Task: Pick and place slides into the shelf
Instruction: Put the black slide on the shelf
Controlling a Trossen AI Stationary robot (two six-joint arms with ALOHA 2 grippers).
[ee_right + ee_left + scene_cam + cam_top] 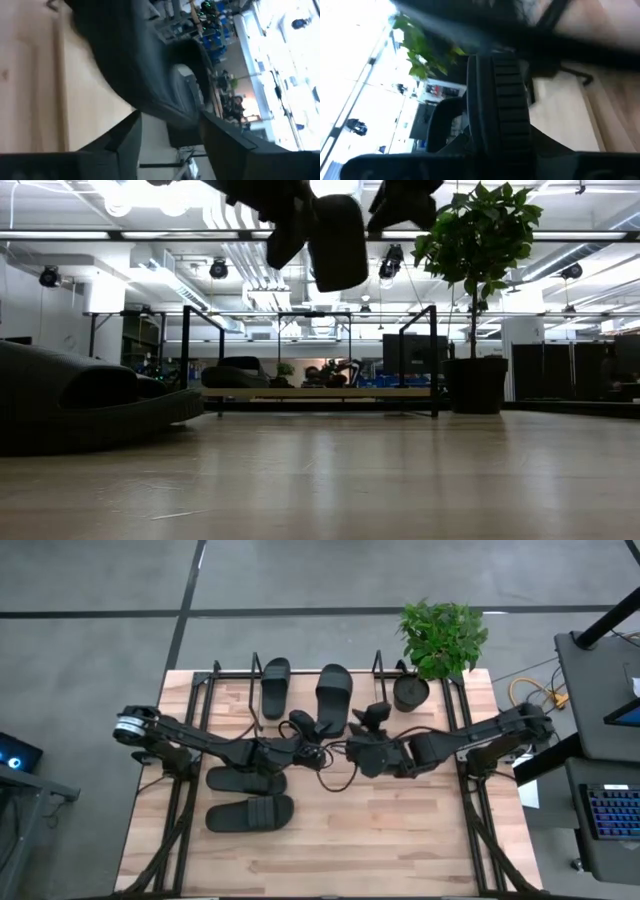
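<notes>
One black slide (335,240) hangs high above the table's middle, with my left gripper (288,222) shut on it from the left. My right gripper (400,198) stands open just to the slide's right; in its wrist view the slide (150,75) runs past its spread fingers (125,142). Another slide (275,685) lies sole-down on the shelf's wooden board (320,393). Two slides (245,780) (250,813) lie flat on the table near the left edge. My left gripper (485,150) has the slide pinched near one end, with the sole's edge (472,105) and the ribbed strap (510,95) rising from between its fingers. The fingers come level from the table's left. The slide is lifted clear and tilted, top side up; the gripper's body hides the contact spot.
A potted plant (440,635) in a black pot (410,692) stands at the far right, beside the shelf's wire uprights (434,360). A dark cable (335,775) hangs in a loop from the grippers, above the table. Bare wood lies toward the near edge (380,850).
</notes>
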